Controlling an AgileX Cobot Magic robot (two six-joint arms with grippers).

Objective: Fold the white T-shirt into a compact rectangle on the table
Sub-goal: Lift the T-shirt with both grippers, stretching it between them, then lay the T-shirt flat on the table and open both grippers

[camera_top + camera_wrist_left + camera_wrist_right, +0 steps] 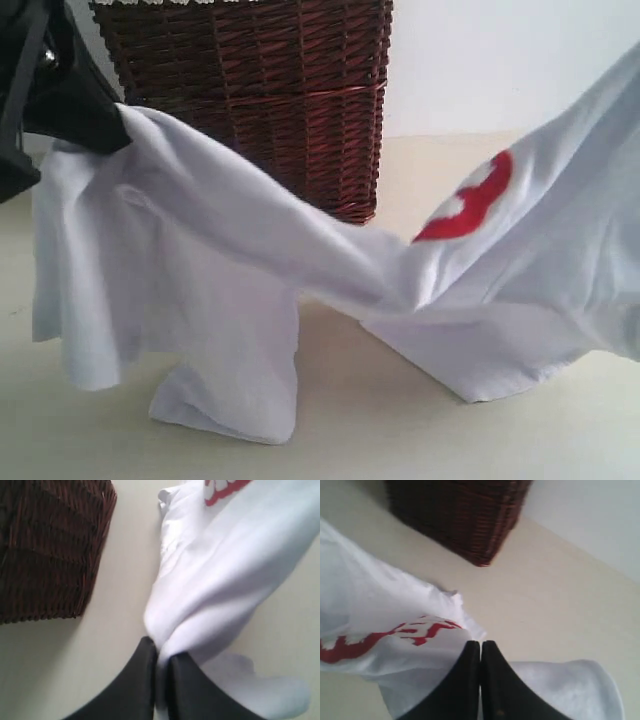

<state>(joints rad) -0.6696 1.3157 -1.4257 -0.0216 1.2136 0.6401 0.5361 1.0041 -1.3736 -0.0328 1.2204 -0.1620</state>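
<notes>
Looks barely started: your left hand [157, 652] and right hand [480, 647] both clamp the shirt [330, 260], slung over the tabletop [450, 440], nothing folded yet.

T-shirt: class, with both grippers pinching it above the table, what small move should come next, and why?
Probably spread the left gripper and right gripper apart. The T-shirt sags twisted between them, its lower folds bunched on the table, so it likely needs tautening before laying flat.

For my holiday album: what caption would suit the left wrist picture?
Left gripper pinches a bunched fold of the white T-shirt over the cream table, beside a dark wicker basket.
</notes>
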